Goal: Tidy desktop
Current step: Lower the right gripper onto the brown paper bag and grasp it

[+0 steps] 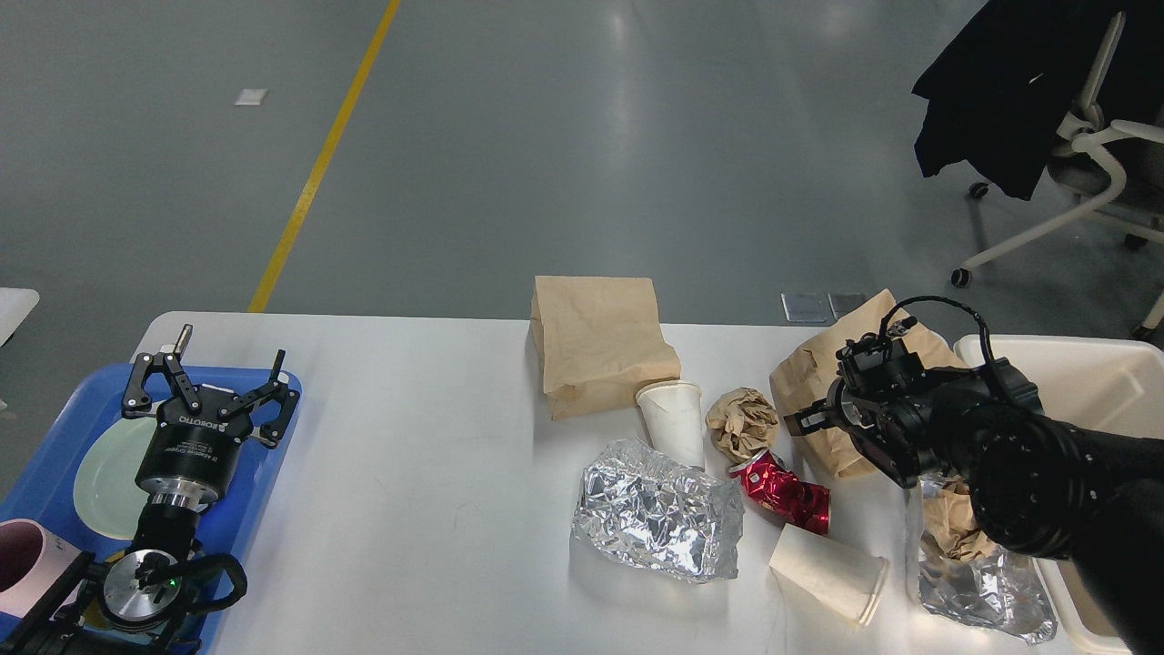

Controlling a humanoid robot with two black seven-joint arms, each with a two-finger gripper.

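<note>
The white desktop [409,473] holds litter on its right half: two brown paper bags [600,341] [814,373], an upright white paper cup [675,423], a crumpled brown paper ball [741,420], a crushed red can [784,491], crumpled foil [655,518], a paper cup lying on its side [827,569], and a foil wrap with brown paper in it [978,587]. My right gripper [805,420] hangs low over the right bag's left edge, beside the paper ball; it is dark and its fingers cannot be told apart. My left gripper [211,387] is open and empty over the blue tray.
The blue tray [55,446] at the left edge holds a pale green plate [105,473] and a pink mug [18,555]. A cream bin [1091,373] stands at the right edge, partly behind my right arm. An office chair with a black jacket [1000,91] stands beyond the table.
</note>
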